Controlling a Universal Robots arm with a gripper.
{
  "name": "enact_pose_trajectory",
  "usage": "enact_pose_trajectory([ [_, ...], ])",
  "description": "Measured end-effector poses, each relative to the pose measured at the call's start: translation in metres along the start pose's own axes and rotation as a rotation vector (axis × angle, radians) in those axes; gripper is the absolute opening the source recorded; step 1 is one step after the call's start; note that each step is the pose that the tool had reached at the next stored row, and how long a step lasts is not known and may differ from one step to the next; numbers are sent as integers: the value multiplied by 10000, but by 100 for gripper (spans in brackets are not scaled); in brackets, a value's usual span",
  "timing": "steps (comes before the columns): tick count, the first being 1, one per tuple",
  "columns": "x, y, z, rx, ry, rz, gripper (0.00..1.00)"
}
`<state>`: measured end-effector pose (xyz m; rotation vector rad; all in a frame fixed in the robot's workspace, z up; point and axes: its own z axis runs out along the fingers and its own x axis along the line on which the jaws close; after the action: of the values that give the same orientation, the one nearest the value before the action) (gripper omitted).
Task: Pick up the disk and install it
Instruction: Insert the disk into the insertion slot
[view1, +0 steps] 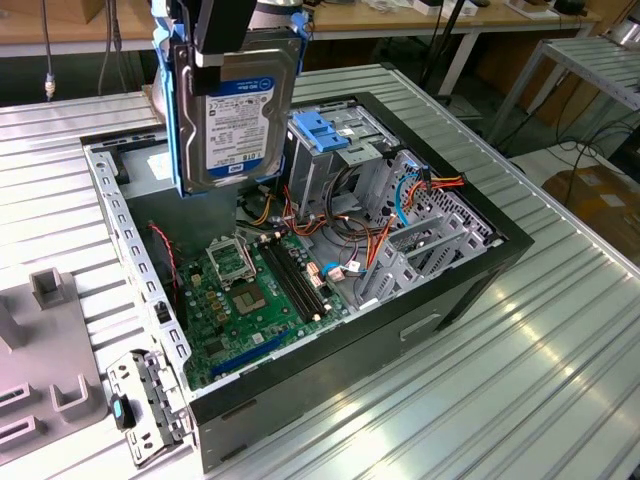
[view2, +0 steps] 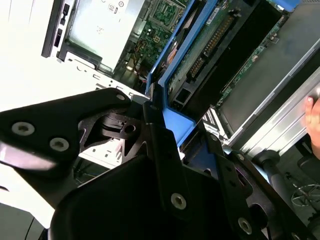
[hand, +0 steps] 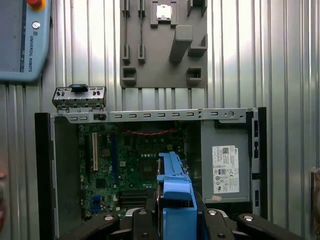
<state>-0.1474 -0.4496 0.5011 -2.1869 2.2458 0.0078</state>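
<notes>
The disk (view1: 238, 112) hangs upright over the open computer case (view1: 470, 290), its white and blue label facing the exterior view and blue rails along its sides. My gripper (view1: 230, 45) is shut on its upper end. In the second wrist view the black fingers (view2: 155, 135) clamp the blue rail (view2: 172, 117), and the disk's circuit-board side (view2: 215, 40) runs away from them. In the first wrist view the blue rail (hand: 175, 192) sits between the finger links above the motherboard (hand: 125, 165). The metal drive cage with a light-blue latch (view1: 322, 130) stands just to the exterior view's right of the disk.
A grey box with a white sticker (hand: 226, 167) fills one corner of the case. Red and orange cables (view1: 400, 215) run beside the cage. On the ribbed table lie a grey fixture plate (view1: 45, 350), a loose metal bracket (view1: 140, 400) and a pendant (hand: 20, 40). A hand (view2: 312, 115) shows at an edge.
</notes>
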Motion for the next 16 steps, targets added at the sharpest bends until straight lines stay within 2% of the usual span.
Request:
enact_pose_trajectory([
  [16, 118, -19, 2, 0, 0, -1, 37],
])
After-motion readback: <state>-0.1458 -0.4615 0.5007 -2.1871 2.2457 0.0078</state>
